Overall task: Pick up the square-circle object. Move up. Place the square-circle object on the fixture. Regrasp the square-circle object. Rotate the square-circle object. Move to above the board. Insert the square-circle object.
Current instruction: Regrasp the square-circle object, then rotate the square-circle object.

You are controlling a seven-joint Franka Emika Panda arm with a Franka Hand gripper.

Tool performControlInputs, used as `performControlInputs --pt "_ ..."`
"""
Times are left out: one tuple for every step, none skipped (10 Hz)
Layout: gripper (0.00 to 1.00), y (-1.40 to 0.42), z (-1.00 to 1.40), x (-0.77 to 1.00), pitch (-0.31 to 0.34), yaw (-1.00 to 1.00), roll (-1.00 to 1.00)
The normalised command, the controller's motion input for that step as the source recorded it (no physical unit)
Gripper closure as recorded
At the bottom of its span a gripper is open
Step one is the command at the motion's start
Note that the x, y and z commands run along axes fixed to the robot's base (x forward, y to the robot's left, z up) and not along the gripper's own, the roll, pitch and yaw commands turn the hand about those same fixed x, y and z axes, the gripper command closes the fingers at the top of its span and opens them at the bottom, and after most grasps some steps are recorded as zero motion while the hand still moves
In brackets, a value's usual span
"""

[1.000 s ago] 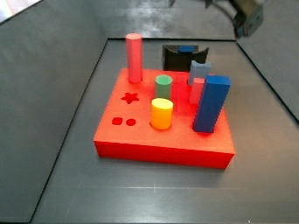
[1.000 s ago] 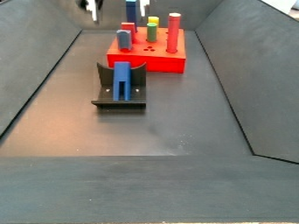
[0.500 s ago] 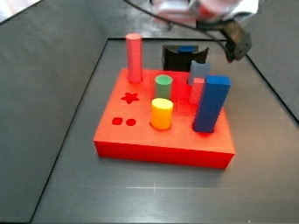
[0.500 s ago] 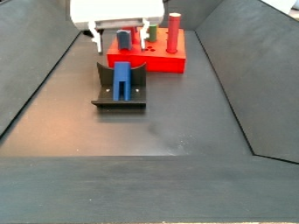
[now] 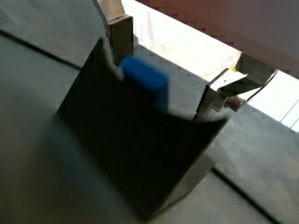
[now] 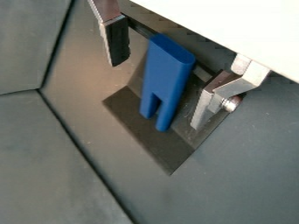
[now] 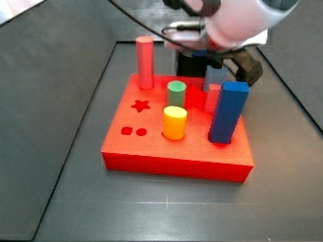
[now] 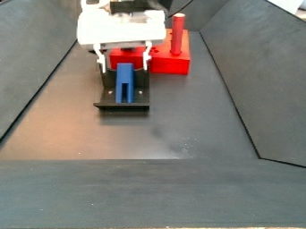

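Because the blue peg rests on the fixture for regrasping, we see our gripper spread wide, straddling it at upper frame.

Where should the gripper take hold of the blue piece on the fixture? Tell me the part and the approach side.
Probably its upper end, from above at a slant. The square-circle object leans on the fixture with flat sides exposed, and the gripper is open with one finger on either side.

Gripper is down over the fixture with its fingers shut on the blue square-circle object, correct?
Not shut. In a wrist view the gripper straddles the square-circle object resting on the fixture, but both fingers stand apart from it. The gripper is open.
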Motion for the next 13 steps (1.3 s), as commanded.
performControlInputs --pt "0.00 0.01 -0.23 0.06 -0.006 -0.01 0.07" --pt "0.00 0.00 -0.18 0.03 0.007 0.00 0.06" --pt "1.00 0.00 -0.50 0.00 0.000 0.00 0.00" --pt "1.00 0.11 1.00 -0.80 0.000 0.00 0.00" --pt "1.00 0.11 1.00 -0.80 -0.007 0.00 -0.01" --pt "1.00 0.10 1.00 -0.79 -0.043 0.01 -0.05" --pt "1.00 0.09 1.00 -0.79 -0.052 0.01 -0.07" --pt "1.00 0.09 1.00 -0.80 -0.054 0.01 -0.07" --pt "1.00 0.09 1.00 -0.80 -0.058 0.00 -0.07" --pt "1.00 0.08 1.00 -0.81 -0.056 0.00 -0.08" --pt "1.00 0.08 1.00 -0.81 -0.052 -0.01 -0.08" --pt "1.00 0.07 1.00 -0.80 -0.048 -0.02 -0.09" --pt "1.00 0.07 1.00 -0.79 -0.042 -0.03 -0.09"
